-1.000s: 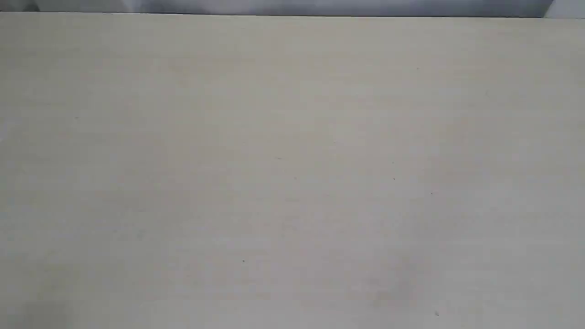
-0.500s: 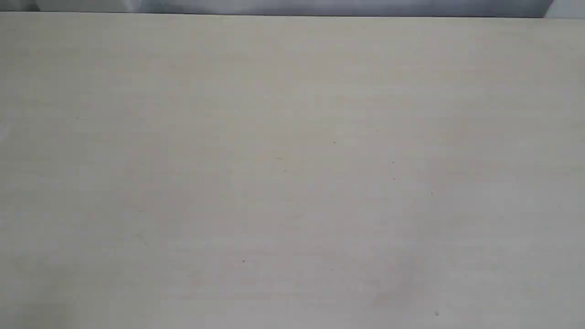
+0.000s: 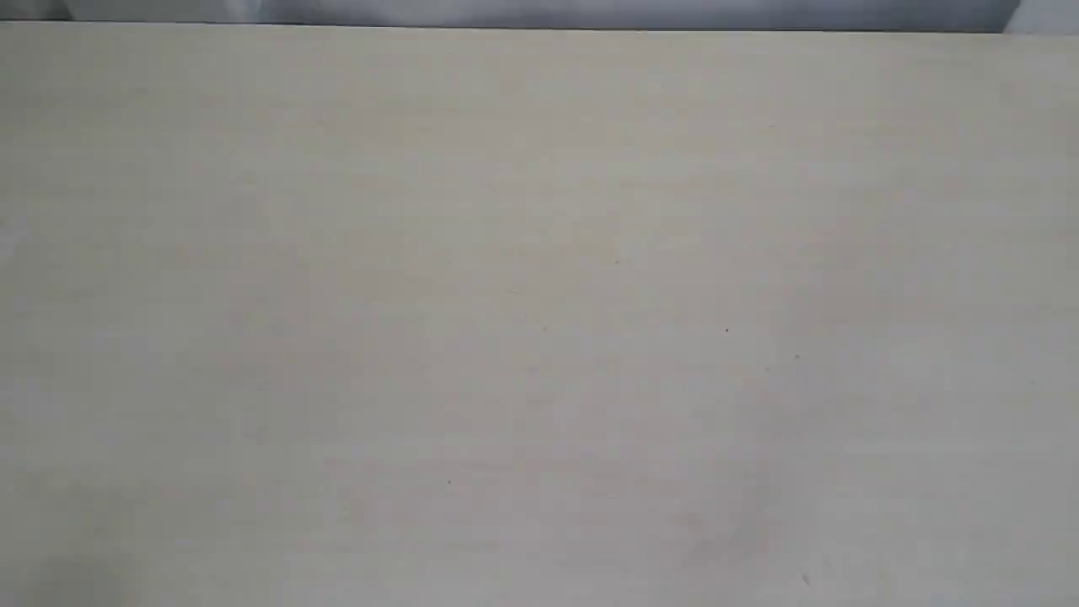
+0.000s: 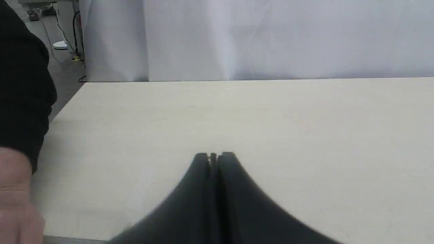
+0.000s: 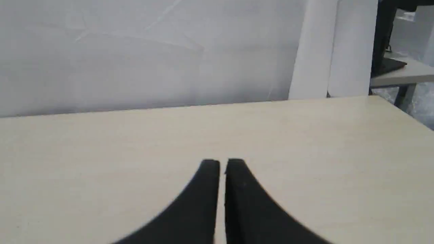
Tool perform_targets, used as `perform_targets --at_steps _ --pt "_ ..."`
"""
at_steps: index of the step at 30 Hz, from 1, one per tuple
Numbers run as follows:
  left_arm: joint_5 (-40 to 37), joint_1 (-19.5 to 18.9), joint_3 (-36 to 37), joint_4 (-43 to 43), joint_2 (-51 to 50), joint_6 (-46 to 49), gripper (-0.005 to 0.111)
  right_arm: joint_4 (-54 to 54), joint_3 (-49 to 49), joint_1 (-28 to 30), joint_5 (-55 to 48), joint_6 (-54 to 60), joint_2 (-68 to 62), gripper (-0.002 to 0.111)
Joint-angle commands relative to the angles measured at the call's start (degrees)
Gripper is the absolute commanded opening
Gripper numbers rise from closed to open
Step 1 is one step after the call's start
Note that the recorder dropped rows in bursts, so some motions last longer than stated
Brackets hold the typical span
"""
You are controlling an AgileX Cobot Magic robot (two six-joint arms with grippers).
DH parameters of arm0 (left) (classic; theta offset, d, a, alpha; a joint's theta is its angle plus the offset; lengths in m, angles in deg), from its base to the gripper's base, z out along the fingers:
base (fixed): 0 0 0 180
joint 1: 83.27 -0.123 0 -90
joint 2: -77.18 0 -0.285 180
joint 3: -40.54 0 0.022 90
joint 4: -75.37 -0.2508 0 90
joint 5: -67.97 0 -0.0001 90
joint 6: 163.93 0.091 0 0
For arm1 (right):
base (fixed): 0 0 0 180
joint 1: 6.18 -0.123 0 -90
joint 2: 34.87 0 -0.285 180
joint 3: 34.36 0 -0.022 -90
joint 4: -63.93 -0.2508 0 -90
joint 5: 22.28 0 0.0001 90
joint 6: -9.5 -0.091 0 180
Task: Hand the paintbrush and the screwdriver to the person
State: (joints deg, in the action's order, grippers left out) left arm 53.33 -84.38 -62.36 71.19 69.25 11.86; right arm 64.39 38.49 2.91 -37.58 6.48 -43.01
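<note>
Person's hand (image 4: 17,200), bare, black-sleeved, beside table (image 4: 237,118) edge.

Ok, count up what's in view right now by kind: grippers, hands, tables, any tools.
Grippers: 2, the left gripper and the right gripper, both shut.
Hands: 1, the person's hand, seen only in the left wrist view.
Tables: 2, the work table and another in the background.
Tools I can make out: 0.
Total: 5.
</note>
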Motion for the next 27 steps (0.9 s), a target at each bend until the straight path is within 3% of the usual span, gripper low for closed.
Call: perform_targets --at_steps 1,12,27 --pt "0.43 0.47 0.12 0.16 0.14 -0.12 0.000 -0.04 0.24 0.15 -3.91 0.91 0.35 0.004" --pt "0.43 0.47 0.12 0.16 0.14 -0.12 0.000 0.07 0.24 -6.41 -7.01 3.03 0.35 0.004" --pt "0.28 0.47 0.12 0.32 0.14 -0.12 0.000 0.23 0.69 -6.42 -7.70 3.96 0.35 0.004"
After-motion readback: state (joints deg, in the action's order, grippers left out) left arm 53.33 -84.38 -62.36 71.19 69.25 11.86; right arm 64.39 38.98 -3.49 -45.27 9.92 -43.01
